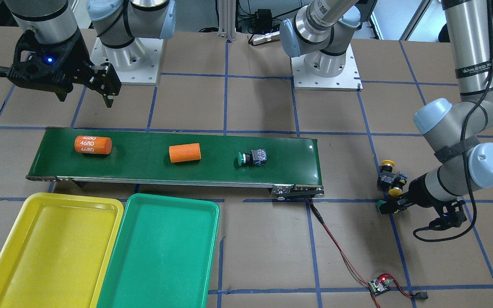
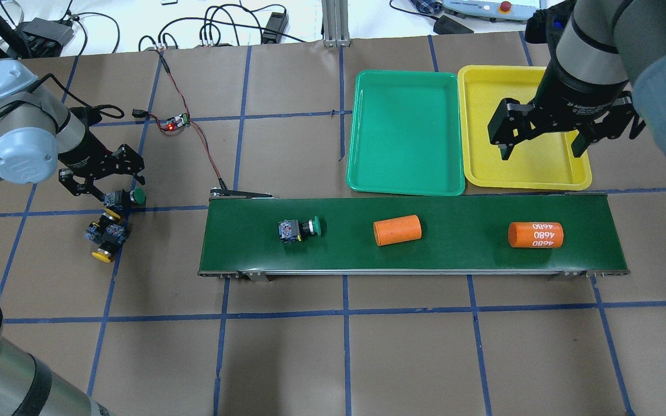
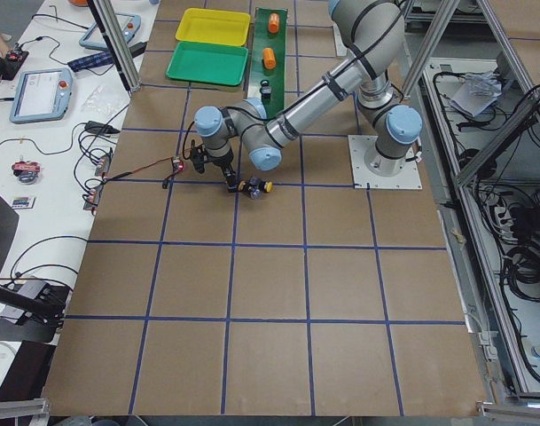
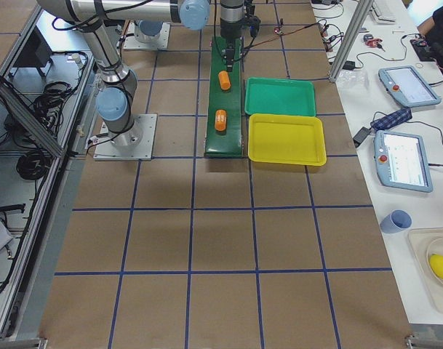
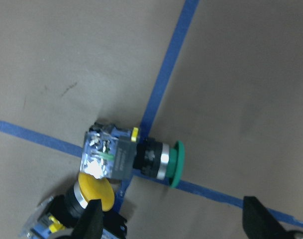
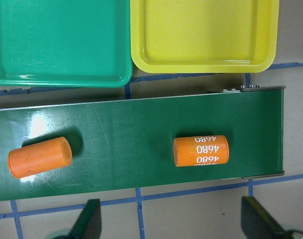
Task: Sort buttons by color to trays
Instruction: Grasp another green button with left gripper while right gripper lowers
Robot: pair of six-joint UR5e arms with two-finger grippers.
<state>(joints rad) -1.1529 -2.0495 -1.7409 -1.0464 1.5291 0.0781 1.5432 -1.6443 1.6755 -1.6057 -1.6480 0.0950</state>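
A green-capped button (image 1: 253, 157) lies on its side on the dark-green conveyor belt (image 2: 460, 242); it also shows in the overhead view (image 2: 298, 229). Three more buttons lie bunched on the table beyond the belt's end: one with a green cap (image 2: 130, 197) and two with yellow caps (image 2: 102, 254). My left gripper (image 2: 107, 185) is open and empty, low over that bunch. In the left wrist view the green-capped button (image 5: 141, 159) lies just ahead of the fingers (image 5: 89, 224). My right gripper (image 2: 541, 147) is open and empty, high above the conveyor belt. The green tray (image 2: 405, 138) lies beside the yellow tray.
Two orange cylinders lie on the belt, one plain (image 2: 398, 230) and one printed 4680 (image 2: 535, 234). A small circuit board with a red light (image 2: 177, 121) and its wire run to the belt's end. Blue tape lines cross the brown table.
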